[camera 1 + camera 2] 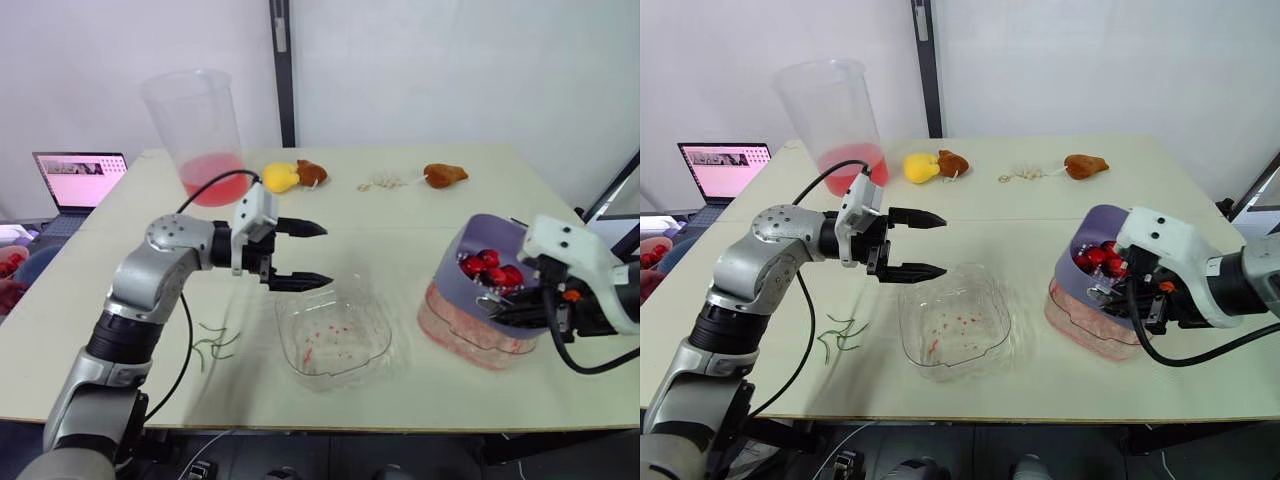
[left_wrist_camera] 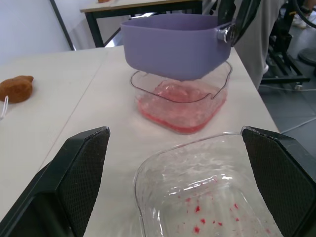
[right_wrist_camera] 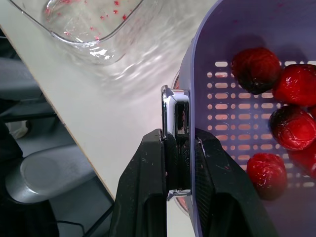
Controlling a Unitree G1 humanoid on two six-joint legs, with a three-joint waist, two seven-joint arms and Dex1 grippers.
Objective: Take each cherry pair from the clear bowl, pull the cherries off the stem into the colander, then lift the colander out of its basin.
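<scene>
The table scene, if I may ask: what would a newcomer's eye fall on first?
The purple colander of red cherries, clamped at its rim by the right gripper and tilted over its clear basin at the right of the table. Near the middle, the left gripper hovers wide open above an empty, red-speckled clear bowl.

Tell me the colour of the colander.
The colander is pale purple, clearest in the left wrist view.

Bright, even indoor light covers the pale table (image 1: pixel 400 215). Faint, soft shadows lie just beside the clear bowl (image 1: pixel 335 335), and small white glints sparkle along its rim.
</scene>
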